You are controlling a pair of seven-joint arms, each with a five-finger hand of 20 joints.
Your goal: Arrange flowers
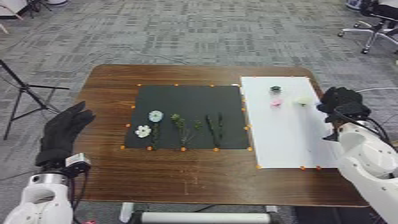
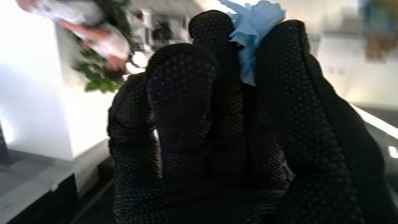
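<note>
Blue bloom (image 2: 258,22) sits pinched in the right hand (image 1: 345,104) at 3 o'clock of the bench (image 1: 164,172), so imo it's placing time, next move being a swing toward 9 o'clock, to the stems (image 1: 219,131) on the dark mat (image 1: 173,95).

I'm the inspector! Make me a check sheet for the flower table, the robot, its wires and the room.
Surface: brown table, dark mat, white sheet.
Job's things: white flower and green sprigs on the mat; pink flower on the sheet; blue flower held.
Clutter: orange markers around the mat.
Robot hands: left robot hand open; right robot hand pinches the blue flower.
Cables: black cables at both arms.
Surroundings: grey carpet, tripod, office chair.
</note>
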